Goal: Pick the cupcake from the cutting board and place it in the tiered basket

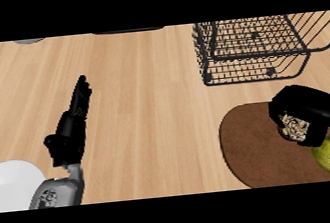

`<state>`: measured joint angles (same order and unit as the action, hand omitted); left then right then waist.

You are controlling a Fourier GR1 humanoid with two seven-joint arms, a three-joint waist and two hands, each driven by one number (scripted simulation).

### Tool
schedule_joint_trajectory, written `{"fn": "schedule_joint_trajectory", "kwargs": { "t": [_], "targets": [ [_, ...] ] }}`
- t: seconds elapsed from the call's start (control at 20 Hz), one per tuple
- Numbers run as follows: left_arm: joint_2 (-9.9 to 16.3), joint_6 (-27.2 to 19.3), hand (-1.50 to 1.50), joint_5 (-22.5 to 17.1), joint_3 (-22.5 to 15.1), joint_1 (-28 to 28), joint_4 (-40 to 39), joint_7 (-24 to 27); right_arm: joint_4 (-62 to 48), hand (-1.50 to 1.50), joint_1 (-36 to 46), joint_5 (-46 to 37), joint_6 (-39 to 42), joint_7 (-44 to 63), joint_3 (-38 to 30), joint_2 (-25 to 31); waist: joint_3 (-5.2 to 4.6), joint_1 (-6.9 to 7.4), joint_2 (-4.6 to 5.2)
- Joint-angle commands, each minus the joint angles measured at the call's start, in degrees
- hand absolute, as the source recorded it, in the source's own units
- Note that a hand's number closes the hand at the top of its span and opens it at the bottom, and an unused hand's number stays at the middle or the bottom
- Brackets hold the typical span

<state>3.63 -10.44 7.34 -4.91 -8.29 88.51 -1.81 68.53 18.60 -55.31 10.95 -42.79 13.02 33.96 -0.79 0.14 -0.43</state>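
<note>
On the round dark brown cutting board (256, 145) at the lower right, my right hand (307, 107) is curled round the cupcake (297, 127), whose pale patterned side shows under the fingers. The black wire tiered basket (255, 49) stands at the upper right, just beyond the board. My left hand (71, 127) rests at the left with its fingers straight and pointing away, holding nothing.
A yellow-green fruit (329, 157) lies on the board right next to my right hand. A white plate (8, 189) sits at the lower left, beside my left forearm. Grey and dark objects peek in at the top edge.
</note>
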Motion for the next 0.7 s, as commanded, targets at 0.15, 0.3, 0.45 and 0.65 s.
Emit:
{"fn": "schedule_joint_trajectory", "kwargs": {
  "t": [0.15, 0.3, 0.45, 0.65],
  "targets": [
    [-0.82, -0.62, 0.00, 0.77, -0.91, 0.54, -0.34, -0.18, -1.48, 1.50, 1.07, -10.34, 6.84, 35.57, -0.40, -8.10, 0.02, -0.75, -0.26],
    [-0.65, -0.43, 0.00, 0.60, -0.88, 0.94, 0.33, -0.70, 1.06, 1.50, 1.87, -14.06, 9.67, 50.25, 0.23, -14.87, 0.34, -0.26, -0.52],
    [0.01, 0.26, 0.00, 0.67, -0.93, 0.85, 0.28, -0.22, 4.52, 1.50, 5.36, -16.88, 12.94, 63.78, 0.20, -23.25, 0.50, 0.28, -0.32],
    [0.14, 0.29, 0.00, 0.18, -0.49, 0.34, 1.82, -2.60, 10.56, 1.50, 9.31, -22.56, 15.97, 80.23, 1.84, -32.27, 0.64, 0.12, -0.37]
  ]
}}
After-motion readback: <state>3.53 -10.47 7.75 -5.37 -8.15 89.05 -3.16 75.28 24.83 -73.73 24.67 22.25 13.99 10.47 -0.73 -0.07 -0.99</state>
